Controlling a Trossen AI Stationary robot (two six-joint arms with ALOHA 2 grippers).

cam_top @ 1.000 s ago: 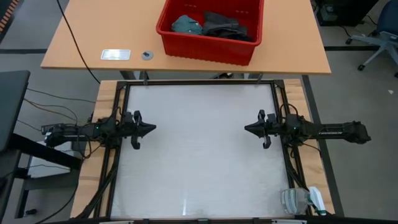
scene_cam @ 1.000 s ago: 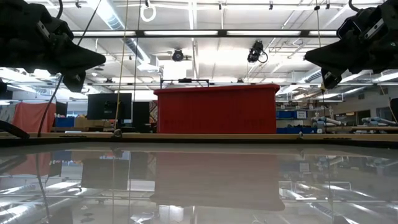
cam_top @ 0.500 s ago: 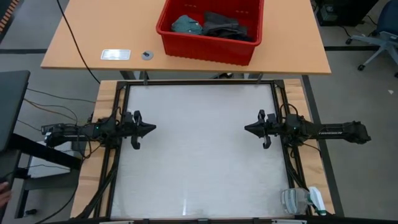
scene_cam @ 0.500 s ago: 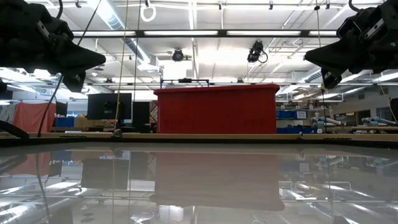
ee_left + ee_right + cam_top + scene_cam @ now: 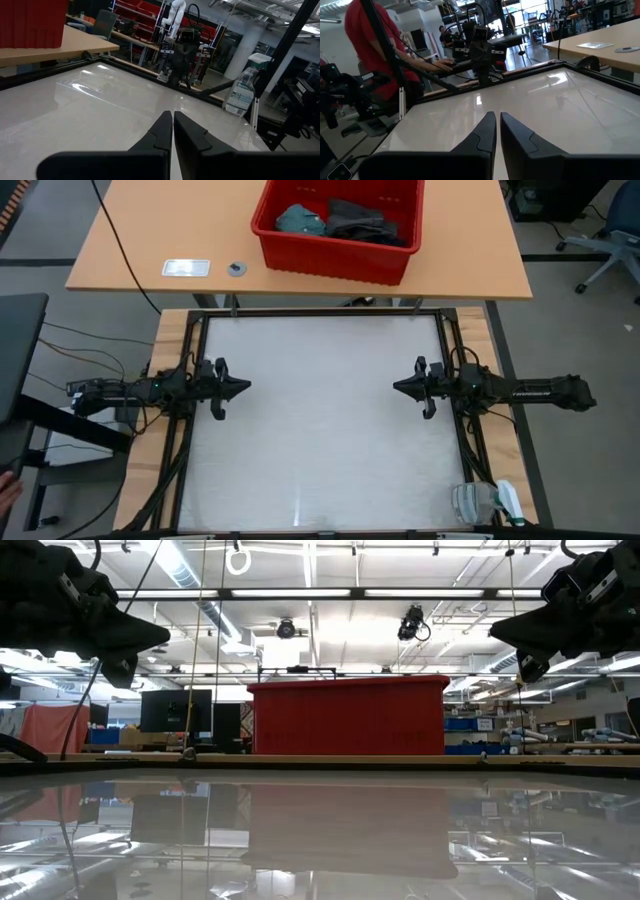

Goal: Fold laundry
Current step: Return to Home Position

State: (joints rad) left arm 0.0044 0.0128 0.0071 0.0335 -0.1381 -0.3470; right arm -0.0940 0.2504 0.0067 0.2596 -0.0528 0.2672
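With the laundry (image 5: 335, 222) lying in the red bin (image 5: 335, 265) at the upper middle of the high view, I judge the folding done and the arms at their home pose. My left gripper (image 5: 243, 386) sits mid-left and my right gripper (image 5: 399, 387) mid-right, both empty with fingers nearly touching. Nothing is left to grasp, so my next move is only to settle. The low view shows only the bin's wall, hiding the clothes. Only the right wrist view shows a person in a red top (image 5: 367, 35).

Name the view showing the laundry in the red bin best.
The high view: it looks down into the red bin, onto the laundry. The low view shows only the bin's wall, the left wrist view a red corner, the right wrist view neither.
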